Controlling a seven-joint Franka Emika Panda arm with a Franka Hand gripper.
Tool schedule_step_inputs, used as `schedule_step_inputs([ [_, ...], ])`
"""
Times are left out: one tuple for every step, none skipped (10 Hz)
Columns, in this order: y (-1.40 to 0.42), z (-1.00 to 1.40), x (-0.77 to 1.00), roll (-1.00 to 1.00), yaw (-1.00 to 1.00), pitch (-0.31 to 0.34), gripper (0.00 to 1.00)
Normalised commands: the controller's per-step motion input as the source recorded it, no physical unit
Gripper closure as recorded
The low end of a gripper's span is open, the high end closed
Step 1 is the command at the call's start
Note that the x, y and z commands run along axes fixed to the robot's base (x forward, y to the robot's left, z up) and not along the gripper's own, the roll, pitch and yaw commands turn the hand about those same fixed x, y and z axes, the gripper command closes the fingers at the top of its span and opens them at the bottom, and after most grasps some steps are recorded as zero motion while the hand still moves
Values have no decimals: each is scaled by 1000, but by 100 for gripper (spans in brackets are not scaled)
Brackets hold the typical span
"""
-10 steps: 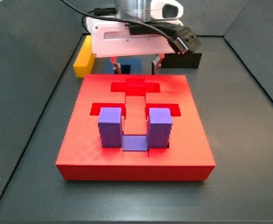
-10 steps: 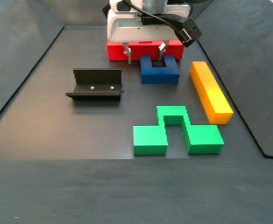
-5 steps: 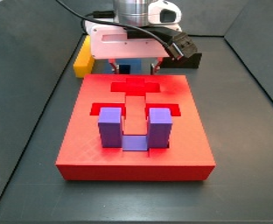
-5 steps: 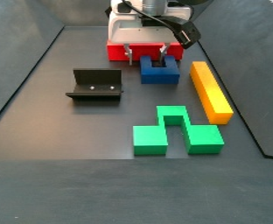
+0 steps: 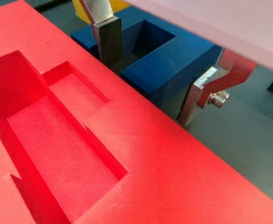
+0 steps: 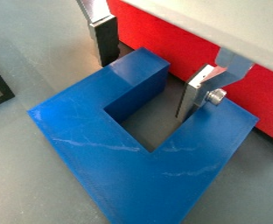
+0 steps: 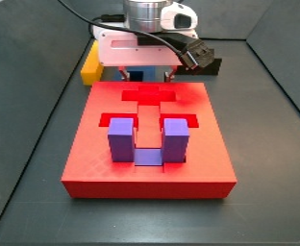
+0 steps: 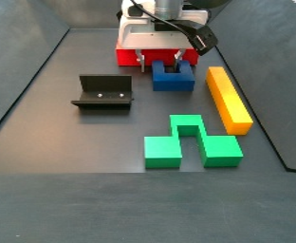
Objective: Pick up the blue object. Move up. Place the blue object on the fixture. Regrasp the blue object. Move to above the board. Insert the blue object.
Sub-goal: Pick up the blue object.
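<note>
The blue object [image 8: 174,80] is a dark-blue U-shaped block lying flat on the floor just beside the red board [image 8: 129,57]. My gripper [image 8: 173,65] is low over it, open. In both wrist views the fingers stand either side of one prong: one finger [image 6: 104,39] outside it, the other [image 6: 201,92] in the notch, with gaps showing. The block also shows in a wrist view [image 5: 163,66]. The fixture [image 8: 102,93] stands apart from it on the floor. In a side view the board [image 7: 146,159] carries a purple U-shaped block [image 7: 146,139].
A yellow bar [image 8: 228,97] lies on the floor beside the blue object. A green notched block [image 8: 189,140] lies further out on the floor. Dark walls bound the floor on both sides. The fixture also shows behind the gripper in a side view [image 7: 206,65].
My gripper has come down a little around the blue object's prong. The blue object and the other pieces have not moved.
</note>
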Motion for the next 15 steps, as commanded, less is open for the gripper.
schedule_step_inputs([
  [-34,-54,0,87,-31,0,0],
  [-77,-60,0,96,-9,0,0],
  [-14,0,0,67,0,0,0],
  [0,0,0,0,0,0,0],
  [0,0,0,0,0,0,100],
  [0,0,0,0,0,0,100],
  [0,0,0,0,0,0,100],
  [0,0,0,0,0,0,100],
  [0,0,0,0,0,0,100],
  [0,0,0,0,0,0,100],
  [0,0,0,0,0,0,100],
  [0,0,0,0,0,0,100],
  [0,0,0,0,0,0,100],
  [0,0,0,0,0,0,100],
  [0,0,0,0,0,0,100],
])
